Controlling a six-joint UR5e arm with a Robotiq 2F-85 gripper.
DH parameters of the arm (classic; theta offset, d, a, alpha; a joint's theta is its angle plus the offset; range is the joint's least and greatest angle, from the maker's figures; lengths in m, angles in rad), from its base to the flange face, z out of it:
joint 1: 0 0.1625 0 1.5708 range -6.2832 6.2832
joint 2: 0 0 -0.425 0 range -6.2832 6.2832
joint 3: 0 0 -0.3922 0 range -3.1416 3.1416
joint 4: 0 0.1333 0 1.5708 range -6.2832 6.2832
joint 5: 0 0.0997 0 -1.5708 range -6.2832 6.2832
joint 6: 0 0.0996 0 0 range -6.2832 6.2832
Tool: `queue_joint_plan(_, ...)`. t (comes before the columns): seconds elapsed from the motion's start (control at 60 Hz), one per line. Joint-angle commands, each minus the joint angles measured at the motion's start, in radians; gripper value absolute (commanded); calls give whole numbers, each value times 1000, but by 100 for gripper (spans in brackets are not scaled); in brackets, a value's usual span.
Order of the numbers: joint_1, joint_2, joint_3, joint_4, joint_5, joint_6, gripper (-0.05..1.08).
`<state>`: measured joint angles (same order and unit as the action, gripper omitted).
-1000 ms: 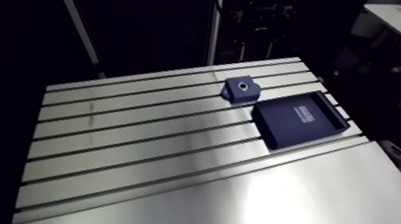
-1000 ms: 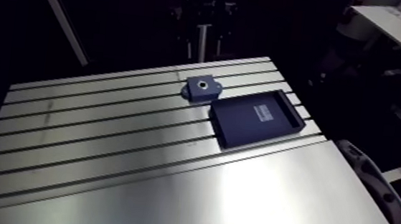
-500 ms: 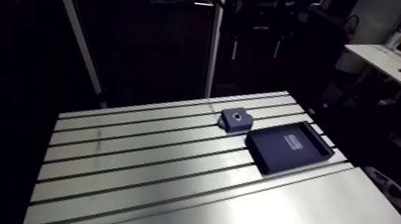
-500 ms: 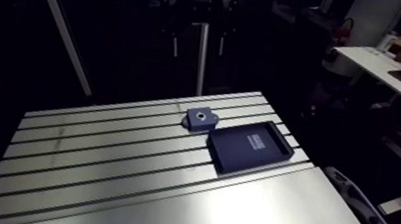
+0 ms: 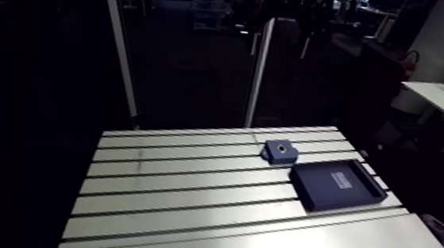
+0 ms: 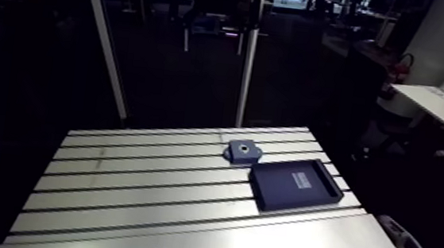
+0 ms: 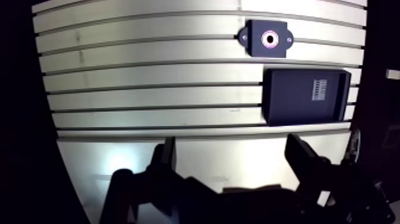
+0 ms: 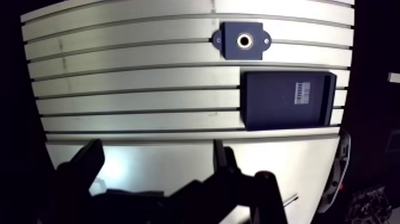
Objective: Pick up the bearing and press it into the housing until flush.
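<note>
Black two-finger gripper (image 7: 231, 149) hangs wide and empty, while the shiny ring bearing (image 7: 265, 39) already looks seated in the dark-blue block housing (image 7: 253, 39).

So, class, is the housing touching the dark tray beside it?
Apart. The wrist view shows a strip of bare table between the housing and the tray.

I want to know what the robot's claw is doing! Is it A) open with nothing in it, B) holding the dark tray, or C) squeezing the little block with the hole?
A: in the wrist view the gripper stands wide open with nothing between its fingers, while the housing and the tray lie ahead of it on the table.
</note>
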<state>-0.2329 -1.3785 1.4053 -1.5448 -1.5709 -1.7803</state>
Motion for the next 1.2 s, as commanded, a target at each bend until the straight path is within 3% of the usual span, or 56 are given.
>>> queue_joint_plan(0.017, 77, -11, 9, -7, -4, 69, 1)
queue_joint_plan(0.133, 86, -38, 23, -19, -11, 74, 1)
queue_joint_plan(0.25, 87, -65, 40, -23, -46, 67, 1)
queue_joint_plan(0.317, 87, -71, 43, -24, -51, 60, 1)
queue_joint_plan(0.45, 89, -81, 54, -22, -50, 58, 1)
queue_joint_plan(0.65, 89, -88, 76, -22, -35, 63, 1)
queue_joint_plan(1.2, 92, -90, 77, -22, -36, 69, 1)
